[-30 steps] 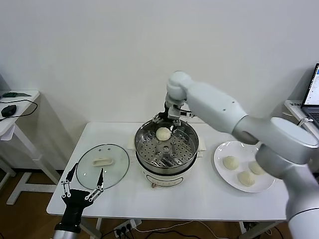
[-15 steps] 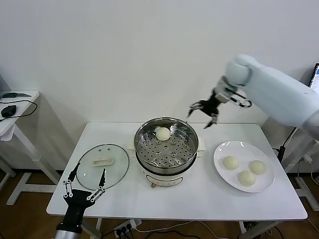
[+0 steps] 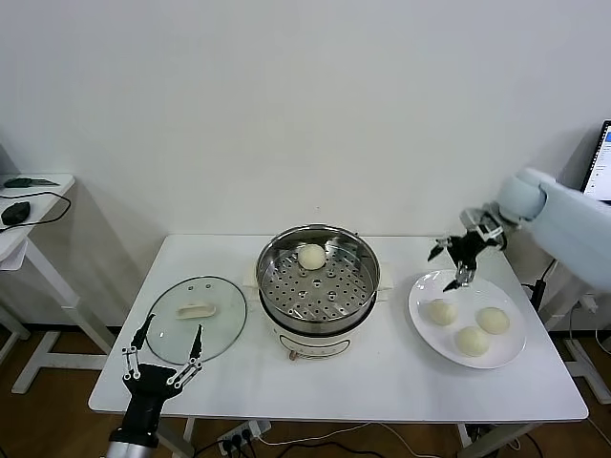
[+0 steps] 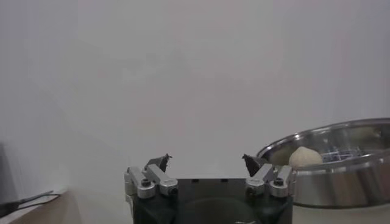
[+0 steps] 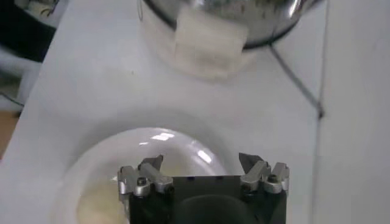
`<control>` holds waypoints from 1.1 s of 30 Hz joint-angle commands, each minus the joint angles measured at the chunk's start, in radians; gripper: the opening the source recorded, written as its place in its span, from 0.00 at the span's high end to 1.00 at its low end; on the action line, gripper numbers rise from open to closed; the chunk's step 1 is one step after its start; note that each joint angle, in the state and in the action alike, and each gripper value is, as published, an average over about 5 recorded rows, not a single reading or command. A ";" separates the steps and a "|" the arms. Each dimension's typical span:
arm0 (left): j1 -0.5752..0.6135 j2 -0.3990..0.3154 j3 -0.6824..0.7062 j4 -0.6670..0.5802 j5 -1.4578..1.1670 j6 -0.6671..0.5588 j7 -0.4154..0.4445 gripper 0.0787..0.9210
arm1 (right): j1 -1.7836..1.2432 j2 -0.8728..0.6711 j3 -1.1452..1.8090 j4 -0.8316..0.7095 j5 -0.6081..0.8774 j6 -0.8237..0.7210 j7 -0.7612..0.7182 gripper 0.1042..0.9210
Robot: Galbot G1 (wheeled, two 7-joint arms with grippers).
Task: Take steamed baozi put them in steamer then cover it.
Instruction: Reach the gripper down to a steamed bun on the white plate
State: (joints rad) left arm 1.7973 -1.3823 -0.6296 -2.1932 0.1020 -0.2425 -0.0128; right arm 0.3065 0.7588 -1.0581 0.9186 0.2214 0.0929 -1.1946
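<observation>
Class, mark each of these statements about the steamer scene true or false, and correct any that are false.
1. One baozi lies in the steamer. True.
2. The cover sits on the steamer. False: it lies on the table, on the steamer's left.
3. Three buns remain on the plate. True.
4. The right gripper holds a bun. False: it is open and empty above the plate.
5. The left gripper is open near the cover. True.

The steamer (image 3: 318, 281) stands uncovered, one baozi (image 3: 312, 256) at its far wall, leaving most of the perforated floor free. Bare table (image 3: 382, 372) separates it from the plate (image 3: 425, 324), seemingly unobstructed. The cover (image 3: 196, 318) lies left.
</observation>
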 commanded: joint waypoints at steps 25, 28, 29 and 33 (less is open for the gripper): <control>0.008 -0.008 -0.021 0.016 0.000 -0.011 -0.004 0.12 | -0.224 0.176 0.136 -0.280 -0.190 -0.098 0.045 0.13; 0.008 -0.009 -0.023 0.015 -0.001 -0.011 -0.005 0.12 | -0.223 0.176 0.138 -0.278 -0.196 -0.094 0.047 0.17; 0.008 -0.009 -0.023 0.015 -0.001 -0.011 -0.005 0.12 | -0.221 0.175 0.139 -0.275 -0.198 -0.093 0.047 0.20; 0.005 -0.009 -0.025 0.015 -0.003 -0.010 -0.006 0.12 | -0.203 0.163 0.134 -0.254 -0.202 -0.089 0.045 0.27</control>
State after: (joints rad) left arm 1.8023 -1.3912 -0.6540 -2.1778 0.0999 -0.2538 -0.0186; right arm 0.1033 0.9090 -0.9314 0.6751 0.0464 0.0016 -1.1510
